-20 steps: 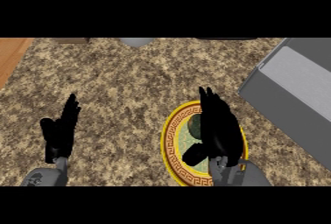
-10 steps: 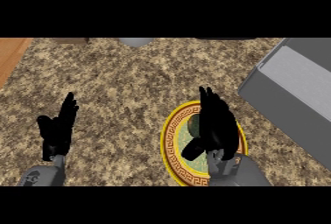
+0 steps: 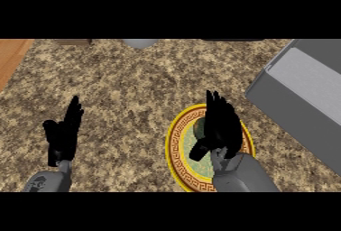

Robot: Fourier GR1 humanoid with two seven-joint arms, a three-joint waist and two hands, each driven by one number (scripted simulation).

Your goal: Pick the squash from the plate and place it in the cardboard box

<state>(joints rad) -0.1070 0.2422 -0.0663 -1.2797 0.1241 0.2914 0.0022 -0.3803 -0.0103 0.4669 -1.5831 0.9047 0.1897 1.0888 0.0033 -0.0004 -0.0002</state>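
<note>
You see the squash (image 3: 198,127) as a dark green patch on the plate (image 3: 174,149), which has a yellow rim with a patterned band. Your right hand (image 3: 220,128) is over it, fingers straight, holding nothing, and hides most of it. Your left hand (image 3: 63,133) rests open over the speckled tabletop (image 3: 133,90). The grey box (image 3: 303,90) stands right of the plate.

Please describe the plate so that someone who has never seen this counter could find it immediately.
On the speckled brown stone counter, look at the near edge, just left of the large grey box. The plate lies there flat, under the robot's right hand, which covers much of it. It is the only round thing with a bright yellow rim and an ornamental brown band.
</note>
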